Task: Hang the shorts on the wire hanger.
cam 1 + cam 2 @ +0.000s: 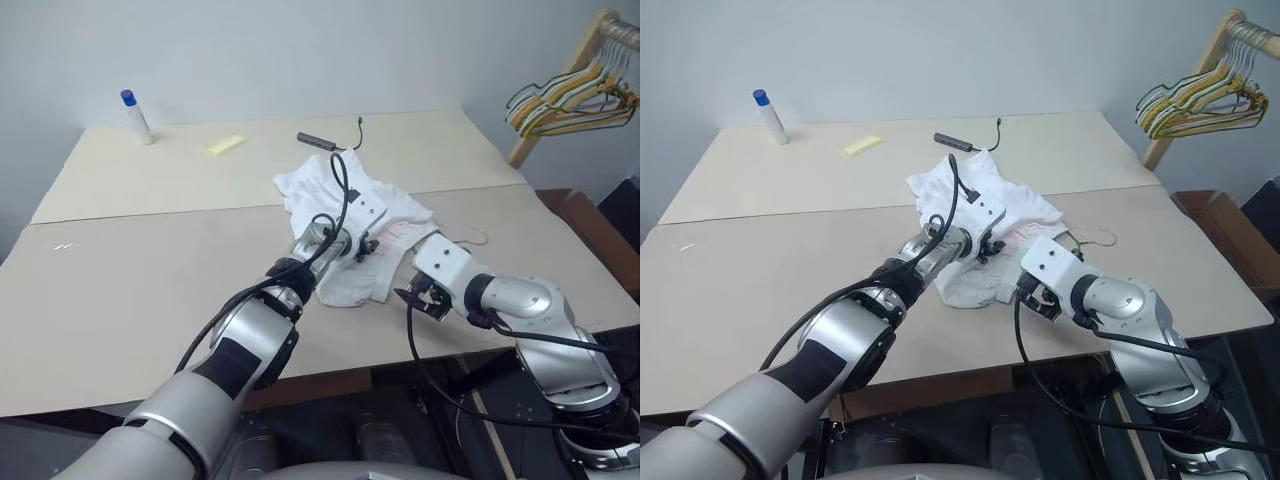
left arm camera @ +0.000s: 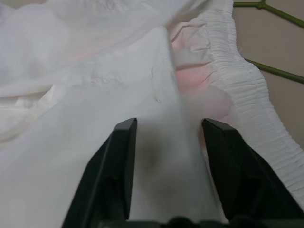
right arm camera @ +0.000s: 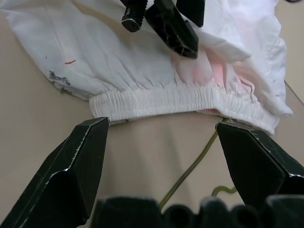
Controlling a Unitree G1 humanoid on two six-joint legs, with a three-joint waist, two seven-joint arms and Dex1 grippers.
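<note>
Crumpled white shorts [image 1: 345,215] (pink-tinged); left pincer [image 2: 166,156] closing on a fold; right pincer [image 3: 161,156] spread.

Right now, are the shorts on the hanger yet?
No. The shorts lie crumpled on the table, with the wire hanger flat partly beneath the waistband.

The shorts [image 1: 350,215] cover most of the wire hanger [image 1: 478,236]; just its hook pokes out at their three o'clock side, thin and faint.
</note>
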